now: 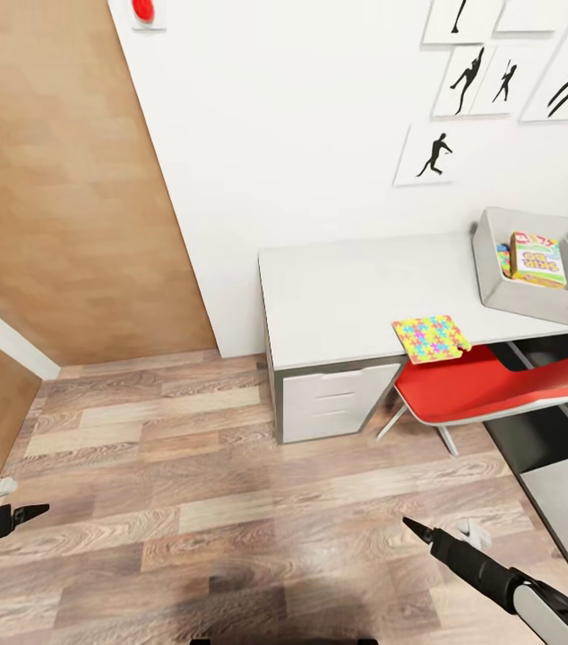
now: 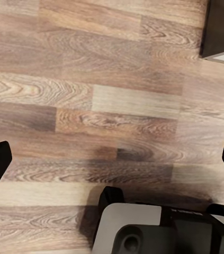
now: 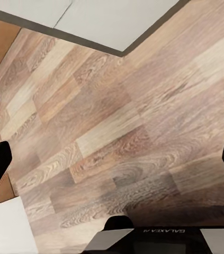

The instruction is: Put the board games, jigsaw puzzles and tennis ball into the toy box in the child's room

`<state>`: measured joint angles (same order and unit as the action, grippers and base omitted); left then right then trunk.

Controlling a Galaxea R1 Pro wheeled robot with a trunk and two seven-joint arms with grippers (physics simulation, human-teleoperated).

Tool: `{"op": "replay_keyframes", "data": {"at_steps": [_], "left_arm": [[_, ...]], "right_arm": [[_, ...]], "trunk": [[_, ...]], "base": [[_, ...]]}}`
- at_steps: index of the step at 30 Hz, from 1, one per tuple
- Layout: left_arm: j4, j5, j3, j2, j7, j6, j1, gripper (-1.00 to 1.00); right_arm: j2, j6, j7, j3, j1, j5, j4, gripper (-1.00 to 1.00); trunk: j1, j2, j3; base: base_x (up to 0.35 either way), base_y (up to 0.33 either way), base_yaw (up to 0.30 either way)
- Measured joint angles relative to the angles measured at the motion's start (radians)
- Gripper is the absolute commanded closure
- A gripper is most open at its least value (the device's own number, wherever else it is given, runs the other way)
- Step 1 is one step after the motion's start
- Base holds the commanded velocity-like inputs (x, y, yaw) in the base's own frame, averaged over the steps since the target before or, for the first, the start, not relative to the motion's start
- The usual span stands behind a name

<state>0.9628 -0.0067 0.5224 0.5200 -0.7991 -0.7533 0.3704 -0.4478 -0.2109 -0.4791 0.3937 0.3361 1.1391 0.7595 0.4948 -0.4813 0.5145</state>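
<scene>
Toys are partly gathered: a colourful board game (image 1: 537, 258) leans inside the grey toy box (image 1: 535, 300) at the far right end of the worktop (image 1: 347, 296), with another bright flat piece just showing behind it. One jigsaw puzzle (image 1: 431, 338) lies flat at the worktop's front edge, its corner hanging slightly over above the seat of a red chair (image 1: 490, 387). That puzzle looks thin, light and stiff, probably slick on its printed face; I judge the overhanging front edge the best place to pinch it, since a flat square gives little else to take. Other toys are out of sight. The worktop is smooth pale grey, with white drawers (image 1: 333, 403) under its left end, set against a white wall hung with black figure prints (image 1: 432, 154). Wood-plank floor (image 1: 185, 484) spreads below. Both arms hang low over the floor, well apart from the worktop: left hand (image 1: 33, 512) released and empty, right hand (image 1: 414, 528) likewise released, fingers spread in the wrist views.
</scene>
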Motion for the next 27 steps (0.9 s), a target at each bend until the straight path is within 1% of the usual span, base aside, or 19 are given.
{"op": "replay_keyframes", "data": {"at_steps": [7,16,20,27], "left_arm": [[0.0,0.002,-0.001,-0.003,0.003,-0.001,0.0,-1.0],[0.0,0.003,-0.001,-0.004,0.002,-0.003,-0.001,-1.0],[0.001,0.003,-0.001,-0.004,-0.001,-0.003,0.0,-1.0],[0.001,0.003,-0.001,-0.004,-0.006,-0.003,-0.001,-1.0]], "right_arm": [[-0.004,0.001,-0.062,0.0,0.0,-0.001,0.0,-1.0],[-0.011,-0.013,-0.121,-0.001,0.0,0.0,0.0,-1.0],[-0.021,-0.018,-0.155,0.0,0.0,0.001,0.0,-1.0],[-0.039,-0.021,-0.234,0.0,-0.001,0.002,-0.002,-1.0]], "trunk": [[0.0,0.0,-0.011],[0.0,0.0,-0.026],[0.0,0.0,-0.032],[0.0,0.0,-0.044]], "base": [[0.0,0.0,0.0],[0.0,0.0,0.0],[0.0,0.0,0.0],[0.0,0.0,0.0]]}}
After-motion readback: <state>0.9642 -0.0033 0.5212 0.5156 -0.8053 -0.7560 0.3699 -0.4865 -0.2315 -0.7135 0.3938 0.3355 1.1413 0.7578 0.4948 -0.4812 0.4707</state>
